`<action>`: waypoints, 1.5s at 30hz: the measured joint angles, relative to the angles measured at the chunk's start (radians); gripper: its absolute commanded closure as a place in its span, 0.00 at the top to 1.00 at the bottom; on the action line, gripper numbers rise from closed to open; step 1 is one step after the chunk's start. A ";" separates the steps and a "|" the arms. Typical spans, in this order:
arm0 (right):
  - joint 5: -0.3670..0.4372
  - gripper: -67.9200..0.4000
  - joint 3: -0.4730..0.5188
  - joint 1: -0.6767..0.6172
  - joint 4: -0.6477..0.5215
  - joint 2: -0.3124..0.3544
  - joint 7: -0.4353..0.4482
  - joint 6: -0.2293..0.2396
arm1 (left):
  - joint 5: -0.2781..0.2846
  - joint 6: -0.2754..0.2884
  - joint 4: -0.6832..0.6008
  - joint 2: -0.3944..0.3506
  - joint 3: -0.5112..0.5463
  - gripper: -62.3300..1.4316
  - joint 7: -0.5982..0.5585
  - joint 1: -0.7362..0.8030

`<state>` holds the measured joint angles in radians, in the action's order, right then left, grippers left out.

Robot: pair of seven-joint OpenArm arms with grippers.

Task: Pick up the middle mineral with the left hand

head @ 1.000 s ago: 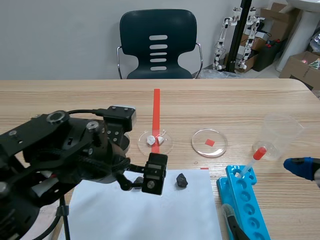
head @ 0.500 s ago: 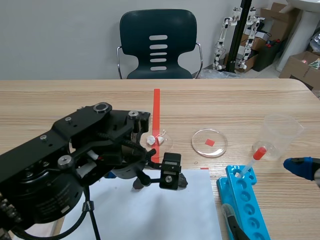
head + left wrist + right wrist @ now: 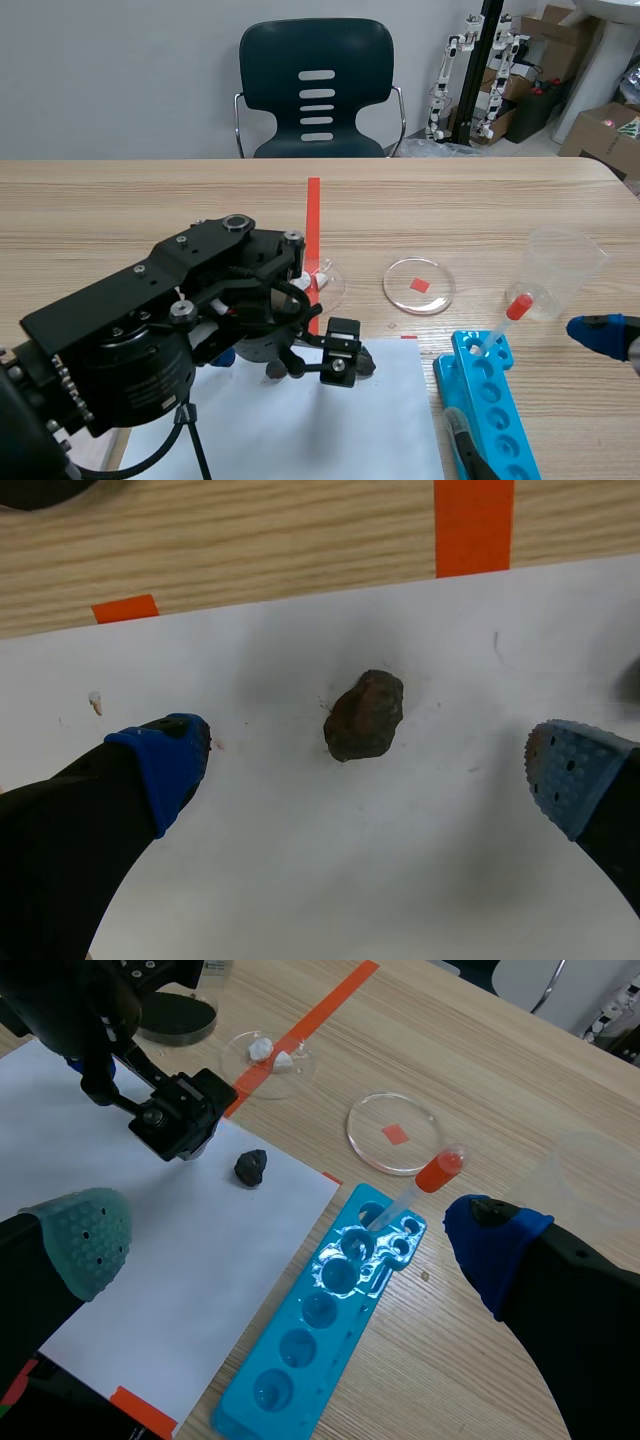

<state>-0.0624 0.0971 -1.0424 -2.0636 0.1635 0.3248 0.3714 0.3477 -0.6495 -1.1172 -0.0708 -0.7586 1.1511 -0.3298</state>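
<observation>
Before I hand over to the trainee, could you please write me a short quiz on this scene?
1. True or false: the left pincer is shut on the mineral.
2. The mineral lies on: A) white paper, B) bare wood, C) a glass dish?
3. What colour is the rack holding the red-capped dropper?
Key: 1 false, it is open around the mineral; 2 A; 3 blue.

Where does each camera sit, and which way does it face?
Scene view: between the arms, facing the chair; left arm shows.
Left wrist view: over the middle mineral, looking down; left gripper open.
Right wrist view: from the right side, looking down past the open right gripper; shares the blue rack with scene view.
</observation>
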 measured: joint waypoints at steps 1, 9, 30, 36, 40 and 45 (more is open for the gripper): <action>0.000 1.00 0.000 0.000 0.000 0.000 0.000 0.000 | 0.000 0.007 0.011 0.002 0.000 1.00 0.000 0.000; 0.000 1.00 0.000 0.000 0.000 0.000 0.000 0.000 | -0.011 0.014 0.031 0.010 0.000 1.00 -0.009 -0.016; 0.000 1.00 0.000 0.000 0.000 0.000 0.000 0.000 | 0.001 0.022 0.057 0.032 0.000 0.88 -0.033 -0.017; 0.000 1.00 0.000 0.000 0.000 0.000 0.000 0.000 | 0.001 0.022 0.057 0.032 0.000 0.64 -0.026 -0.017; 0.000 1.00 0.000 0.000 0.000 0.000 0.000 0.000 | 0.001 0.022 0.057 0.032 0.000 0.56 -0.026 -0.017; 0.000 1.00 0.000 0.000 0.000 0.000 0.000 0.000 | 0.001 0.022 0.057 0.032 0.000 0.40 -0.026 -0.017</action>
<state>-0.0620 0.0971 -1.0424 -2.0636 0.1635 0.3248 0.3714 0.3485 -0.6273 -1.0603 -0.0391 -0.7589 1.1255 -0.3470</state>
